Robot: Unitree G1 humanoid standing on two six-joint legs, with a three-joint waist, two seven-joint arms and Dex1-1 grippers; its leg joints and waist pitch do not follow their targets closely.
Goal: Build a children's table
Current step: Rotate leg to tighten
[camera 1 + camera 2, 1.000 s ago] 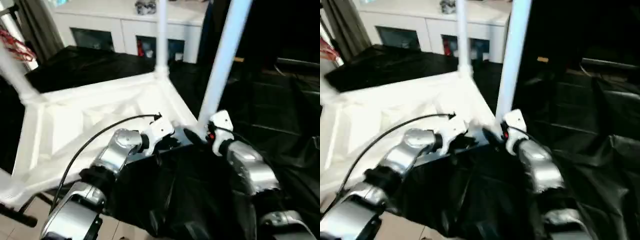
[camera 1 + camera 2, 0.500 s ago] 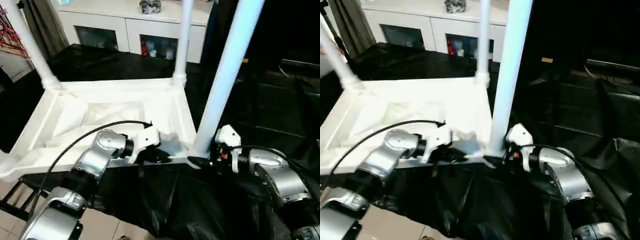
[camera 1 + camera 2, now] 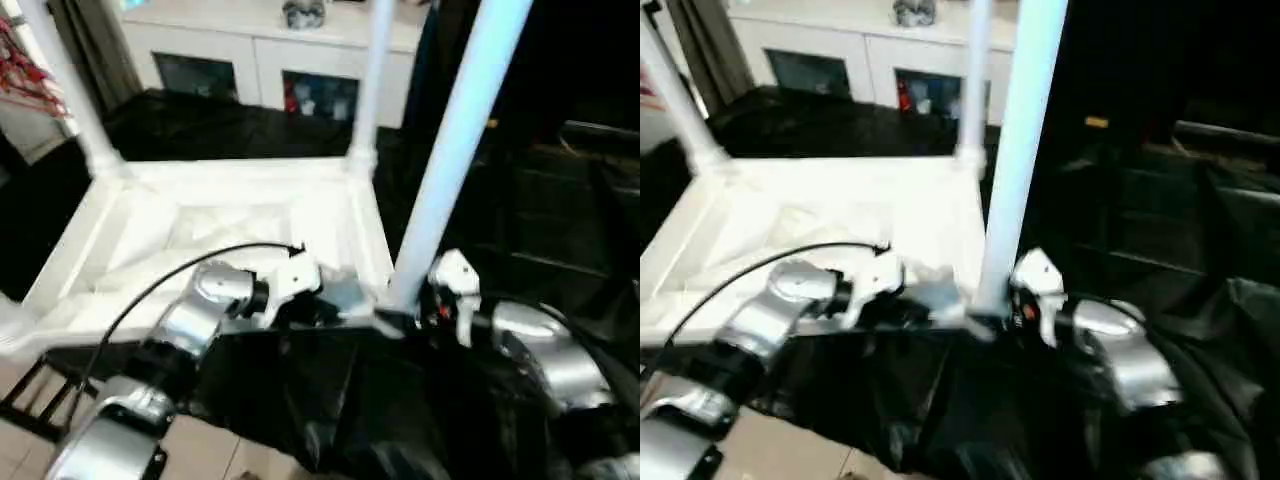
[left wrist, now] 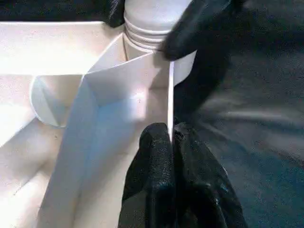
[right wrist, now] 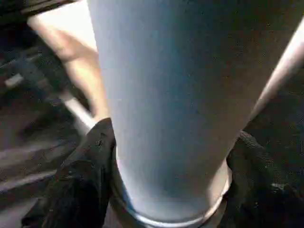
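Observation:
The children's table lies upside down, its ribbed underside facing up on a black-covered surface. White legs stand in the far-left socket, the far-right socket and the near-right socket. My left gripper is shut on the thin near rim of the top, close to the near-right corner. My right gripper is shut around the base of the near-right leg, one black finger on each side. One of its fingers also shows by the socket in the left wrist view.
A white cabinet with glass doors stands behind the table. Crumpled black sheeting covers the surface under my forearms and the area to the right. A grey curtain and something red are at the far left. Dark frame bars show at the lower left.
The whole picture has swung with the camera over the last second. Both grippers keep their holds on the rim and the leg. My right forearm now reaches in more from the right.

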